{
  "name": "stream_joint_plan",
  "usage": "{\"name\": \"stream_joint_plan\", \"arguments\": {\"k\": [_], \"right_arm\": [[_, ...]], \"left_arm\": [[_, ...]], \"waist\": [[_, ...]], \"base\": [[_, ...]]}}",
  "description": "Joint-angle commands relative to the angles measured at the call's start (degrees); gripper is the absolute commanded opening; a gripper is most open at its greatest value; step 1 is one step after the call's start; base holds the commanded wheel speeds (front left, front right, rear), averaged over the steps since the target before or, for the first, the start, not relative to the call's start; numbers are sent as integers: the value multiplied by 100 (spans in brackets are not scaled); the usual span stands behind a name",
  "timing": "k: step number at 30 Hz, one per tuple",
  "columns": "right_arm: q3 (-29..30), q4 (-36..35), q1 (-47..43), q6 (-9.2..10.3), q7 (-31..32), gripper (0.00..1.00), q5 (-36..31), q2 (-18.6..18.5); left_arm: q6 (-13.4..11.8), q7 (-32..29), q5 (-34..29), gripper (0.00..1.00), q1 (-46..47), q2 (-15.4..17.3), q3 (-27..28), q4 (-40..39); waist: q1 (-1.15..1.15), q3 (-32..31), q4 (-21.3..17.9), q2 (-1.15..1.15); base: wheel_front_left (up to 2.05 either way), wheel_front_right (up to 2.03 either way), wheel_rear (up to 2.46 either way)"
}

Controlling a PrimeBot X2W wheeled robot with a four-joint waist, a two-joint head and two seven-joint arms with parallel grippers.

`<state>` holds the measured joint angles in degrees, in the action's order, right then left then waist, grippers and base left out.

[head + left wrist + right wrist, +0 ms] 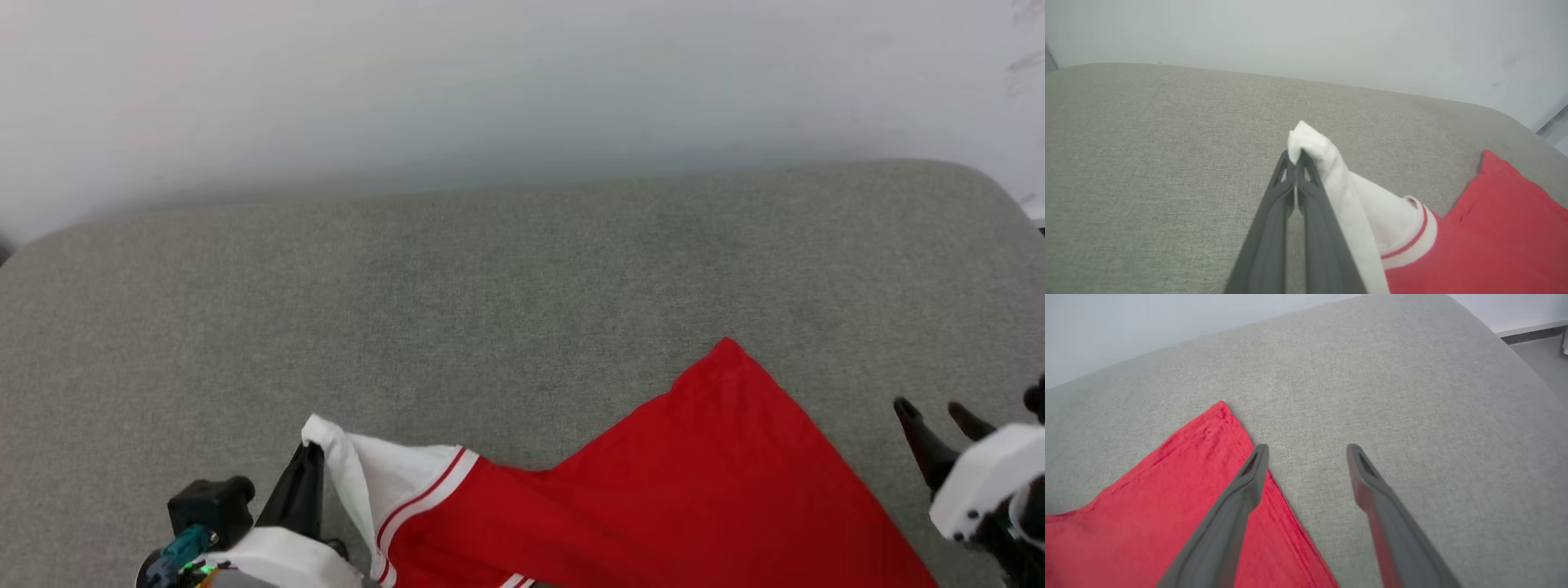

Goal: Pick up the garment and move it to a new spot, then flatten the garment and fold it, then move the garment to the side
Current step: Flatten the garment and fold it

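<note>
Shirt [702, 490] lies spread low on the grey cushion [490, 286], one white sleeve [1331, 163] pinched tight in the closed left gripper [1295, 158]. Right gripper [1307, 450] hangs wide open beside the red hem [1286, 506], holding nothing. Flattening looks under way; folding and moving aside are not yet done.

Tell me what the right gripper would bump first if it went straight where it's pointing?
Probably the grey cushion, right beside the garment's red edge. The right gripper has its jaws open, aimed mostly at bare cushion; one jaw lies over the garment, so it might brush that. Depth is unclear.
</note>
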<state>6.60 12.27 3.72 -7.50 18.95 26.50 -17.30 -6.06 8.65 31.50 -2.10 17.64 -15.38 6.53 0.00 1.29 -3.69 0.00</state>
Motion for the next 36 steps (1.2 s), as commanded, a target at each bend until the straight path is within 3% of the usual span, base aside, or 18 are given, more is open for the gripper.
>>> {"name": "stream_joint_plan", "arguments": {"k": [1, 6, 12, 23, 24, 25, 27, 36], "right_arm": [[-173, -26, 363, 2, 176, 100, 126, -27], [-619, 64, 1215, 2, 1386, 100, 153, -184], [-583, 108, 2032, 2, 2938, 100, -45, -136], [-702, 793, 2632, 2, 3786, 100, -347, 61], [-728, 883, 2593, 1, 3830, 96, -329, 98], [-751, 950, 2563, 1, 3858, 49, -292, 125], [-837, 1040, 2518, 1, 3928, 0, -234, 140], [-1110, 921, 2592, 1, 3566, 0, -57, -145]], "left_arm": [[2, -8, -50, 0, 180, -4, -24, -98], [133, -6, -132, 0, 644, -40, -158, -199], [316, 85, -219, 0, 1230, -172, -358, -160], [555, 350, -273, 0, 1886, -427, -542, 140], [567, 369, -266, 0, 1902, -436, -544, 181], [577, 384, -257, 0, 1910, -445, -540, 216], [587, 422, -243, 0, 1914, -455, -533, 278], [574, 454, -171, 0, 1769, -391, -501, 533]], "waist": [[0, 336, 135, 0], [0, 873, 397, 0], [0, 1453, 706, 0], [0, 2036, 1017, 0], [0, 2032, 1026, 0], [0, 2024, 1032, 0], [0, 2004, 1030, 0], [0, 1536, 913, 0]], "base": [[0, 0, 0], [0, 0, 0], [0, 0, 0], [0, 0, 0], [0, 0, 0], [0, 0, 0], [0, 0, 0], [0, 0, 0]]}}
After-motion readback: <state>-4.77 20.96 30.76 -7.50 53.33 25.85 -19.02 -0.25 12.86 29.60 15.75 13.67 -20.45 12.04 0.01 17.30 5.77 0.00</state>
